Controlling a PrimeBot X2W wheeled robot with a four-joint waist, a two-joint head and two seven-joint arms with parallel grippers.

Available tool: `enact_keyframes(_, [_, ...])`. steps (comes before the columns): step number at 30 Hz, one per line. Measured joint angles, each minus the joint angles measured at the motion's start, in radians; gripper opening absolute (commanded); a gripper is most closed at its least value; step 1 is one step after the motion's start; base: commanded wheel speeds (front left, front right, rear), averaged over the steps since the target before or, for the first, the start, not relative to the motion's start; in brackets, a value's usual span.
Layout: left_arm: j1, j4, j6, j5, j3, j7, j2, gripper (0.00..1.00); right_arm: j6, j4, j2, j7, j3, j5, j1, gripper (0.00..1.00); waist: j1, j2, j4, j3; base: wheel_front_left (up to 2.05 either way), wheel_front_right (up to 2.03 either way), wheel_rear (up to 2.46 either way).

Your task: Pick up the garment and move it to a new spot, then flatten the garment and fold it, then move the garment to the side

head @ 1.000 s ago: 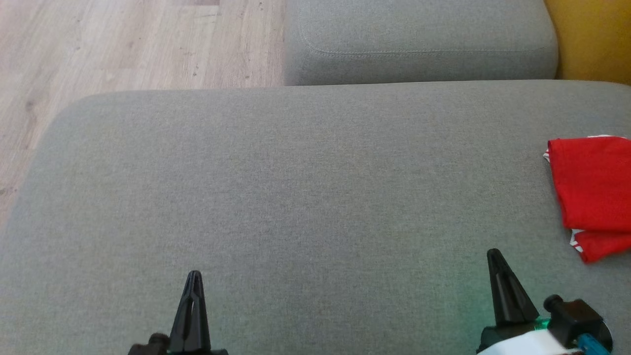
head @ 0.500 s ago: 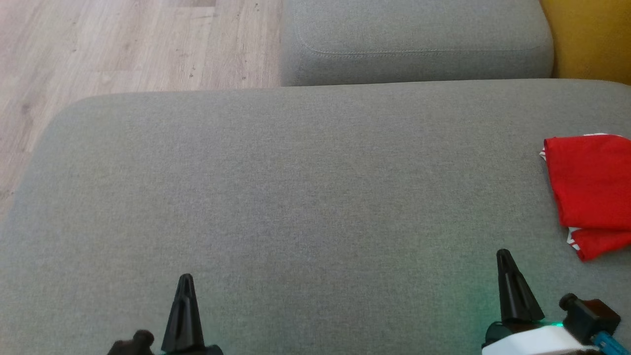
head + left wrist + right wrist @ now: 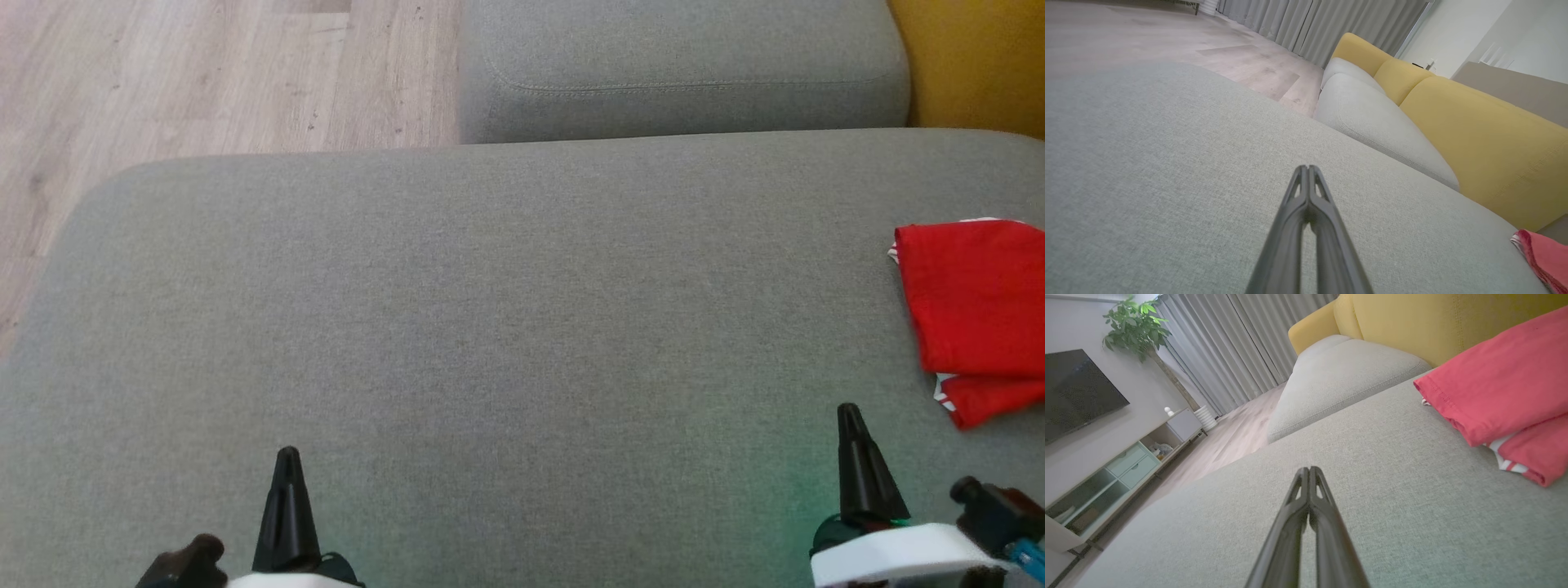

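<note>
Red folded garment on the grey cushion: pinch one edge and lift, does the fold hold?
Probably not. The garment is soft cloth in loose stacked layers, so it would likely droop and unfold. Pushed, it would probably bunch on the woven cushion rather than slide.

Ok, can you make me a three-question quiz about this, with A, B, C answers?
1. Where on the grey cushion does the folded garment lie? A. far right B. middle C. far left
2. What is its main colour? A. blue B. red C. green
3. How are the left gripper and right gripper? A. both wide open B. both shut, empty C. one holding the garment
Answers: 1 A, it lies at the head view's right edge; 2 B, red with white trim; 3 B, both are closed to a point with nothing between.
</note>
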Motion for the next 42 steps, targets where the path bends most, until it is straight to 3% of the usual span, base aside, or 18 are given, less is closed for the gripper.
enact_keyframes(42, [-0.091, 0.068, -0.070, -0.482, 0.094, 0.107, 0.010, 0.00, 0.000, 0.041, -0.012, 0.111, -0.055, 0.513, -0.090, 0.00, 0.0000, 0.0000, -0.027, -0.001, 0.00, 0.00, 0.00])
